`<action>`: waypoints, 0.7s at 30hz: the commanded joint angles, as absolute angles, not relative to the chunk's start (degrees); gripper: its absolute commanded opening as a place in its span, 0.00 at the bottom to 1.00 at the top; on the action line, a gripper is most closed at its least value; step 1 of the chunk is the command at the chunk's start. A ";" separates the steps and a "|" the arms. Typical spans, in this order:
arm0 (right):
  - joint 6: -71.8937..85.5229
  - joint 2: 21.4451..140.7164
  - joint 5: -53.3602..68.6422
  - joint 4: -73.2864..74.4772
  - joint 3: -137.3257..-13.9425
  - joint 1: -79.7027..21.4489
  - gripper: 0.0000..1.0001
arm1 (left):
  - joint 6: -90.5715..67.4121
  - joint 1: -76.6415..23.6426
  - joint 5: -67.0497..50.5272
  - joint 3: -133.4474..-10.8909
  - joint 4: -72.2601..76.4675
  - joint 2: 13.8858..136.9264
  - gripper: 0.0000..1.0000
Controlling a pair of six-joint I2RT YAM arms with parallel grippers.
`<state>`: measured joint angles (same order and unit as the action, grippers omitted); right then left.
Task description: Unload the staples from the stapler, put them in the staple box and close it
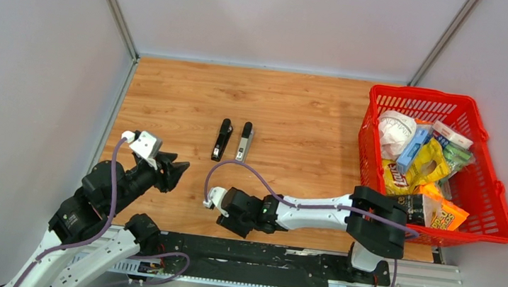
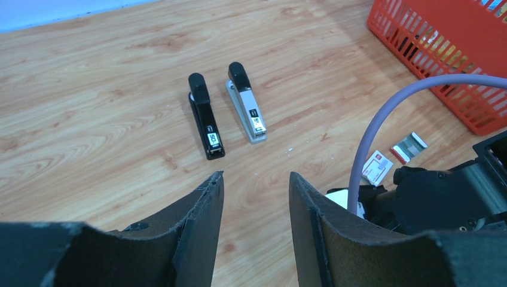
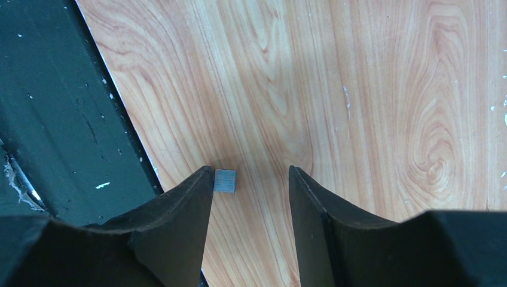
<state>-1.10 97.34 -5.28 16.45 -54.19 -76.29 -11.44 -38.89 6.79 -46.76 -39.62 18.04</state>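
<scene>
Fingers of right arm (image 3: 335, 221) half-spread, astride staples (image 3: 225, 180) on counter (image 3: 370, 89), nothing gripped. Strip lies at 9 o'clock of gap, against one pad. We judge: centre first, then close gently. Left fingers (image 2: 191, 221) parted, empty. Stapler (image 1: 222, 139) at 12 o'clock.

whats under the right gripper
A small grey square piece, likely staples, lies on the wooden table between the right gripper's open fingers. Whatever the fingers cover is hidden.
</scene>
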 commanded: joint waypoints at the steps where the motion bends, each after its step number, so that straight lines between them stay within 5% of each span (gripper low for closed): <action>1: -0.70 98.88 -8.17 17.93 -54.41 -75.85 0.52 | -10.63 -38.94 7.12 -46.49 -38.76 18.37 0.52; 21: 4.48 97.12 -8.61 20.83 -52.65 -75.67 0.50 | -10.72 -38.94 6.86 -46.41 -38.76 18.28 0.52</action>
<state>3.36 97.34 -6.57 17.06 -54.22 -76.20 -11.44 -38.89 6.76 -46.76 -39.62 18.04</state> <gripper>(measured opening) 0.500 0.523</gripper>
